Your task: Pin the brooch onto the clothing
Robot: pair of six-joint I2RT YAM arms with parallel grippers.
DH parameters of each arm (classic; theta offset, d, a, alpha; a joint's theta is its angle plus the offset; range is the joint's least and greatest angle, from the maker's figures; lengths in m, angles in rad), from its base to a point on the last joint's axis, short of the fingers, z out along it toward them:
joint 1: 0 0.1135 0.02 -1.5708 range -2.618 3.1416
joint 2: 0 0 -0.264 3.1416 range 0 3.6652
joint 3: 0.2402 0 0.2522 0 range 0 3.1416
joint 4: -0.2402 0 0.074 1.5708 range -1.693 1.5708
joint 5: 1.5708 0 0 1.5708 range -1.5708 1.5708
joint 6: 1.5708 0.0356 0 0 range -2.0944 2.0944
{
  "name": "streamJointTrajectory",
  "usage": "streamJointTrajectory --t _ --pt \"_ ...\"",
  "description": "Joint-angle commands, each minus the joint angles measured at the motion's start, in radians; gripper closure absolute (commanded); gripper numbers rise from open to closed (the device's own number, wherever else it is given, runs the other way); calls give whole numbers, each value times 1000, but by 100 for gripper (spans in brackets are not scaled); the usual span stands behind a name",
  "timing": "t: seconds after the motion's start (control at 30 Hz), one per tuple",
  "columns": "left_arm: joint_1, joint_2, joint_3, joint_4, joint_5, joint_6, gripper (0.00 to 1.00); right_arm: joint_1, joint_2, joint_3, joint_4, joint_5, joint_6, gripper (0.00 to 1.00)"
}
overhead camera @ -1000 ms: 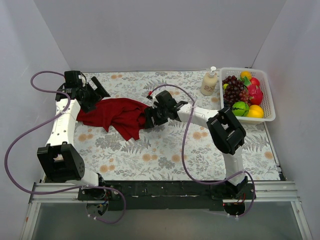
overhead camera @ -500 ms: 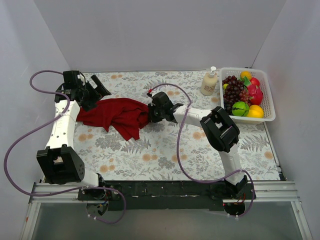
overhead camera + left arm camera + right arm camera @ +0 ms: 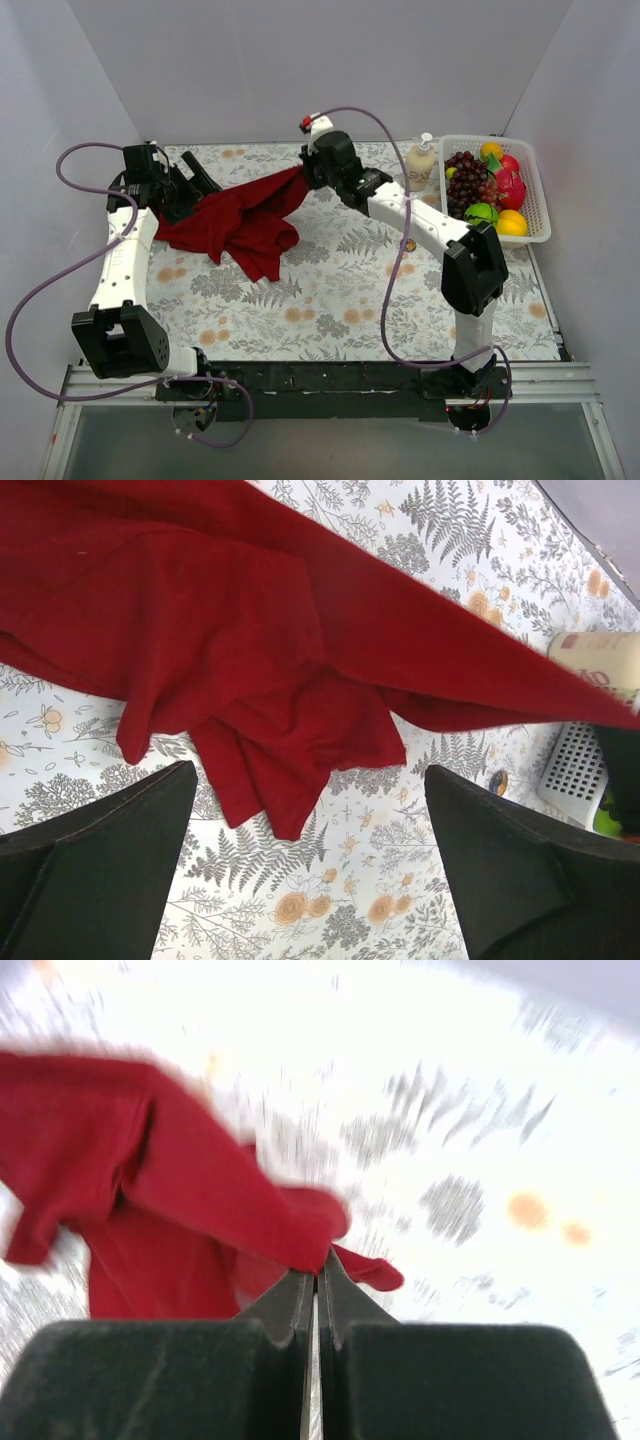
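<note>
Red cloth: the clothing point(image 3: 240, 220) lies bunched on the left half of the desk point(image 3: 330, 300). One corner is drawn out in a taut strip toward the back centre, clear of the surface.
right end effector point(image 3: 315, 1272): fingers pressed together, clamped on that drawn-out corner. The wrist view is blurred.
left end effector point(image 3: 308, 775): fingers wide apart and holding nothing, poised above the left end of the garment.
brooch point(image 3: 497, 781): probable only. A tiny round disc sits on the desk just beside the corner of the basket point(image 3: 575, 770) and near the bottle point(image 3: 600, 660). It is too small to confirm and shows only as a small brownish disc in the top view.
long axis: the stretched strip runs from the left end effector's side, back and rightward, to the right end effector.
key relation: the disc lies to the right of the garment, past the taut edge and well apart from the left end effector. The right arm is nearer, but it is occupied.
stage (judgement): early. The garment is not yet flat and the brooch is not on the fabric.
next need (judgement): a flat patch of cloth, then a free end effector on the right side for the disc.
risk (judgement): a tiny flat disc on patterned cloth is hard to pinch.
</note>
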Motion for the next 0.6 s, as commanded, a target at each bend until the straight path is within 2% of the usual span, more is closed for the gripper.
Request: streamJointTrajectory --t 0.0,0.13,0.3,0.47,0.57 --pt "0 -60 -6 9 38 17 2 -10 -124 218 -49 57 -146 99" --pt "0 -74 2 10 39 19 2 -4 -167 316 -90 43 -163 99" --pt "-2 -86 5 4 44 23 2 -2 -289 269 -55 78 -161 99" --pt "0 -86 -3 6 35 19 2 32 -316 267 -63 -6 -171 99" --pt "0 -85 3 -3 7 7 2 108 -288 270 -113 -57 -180 99"
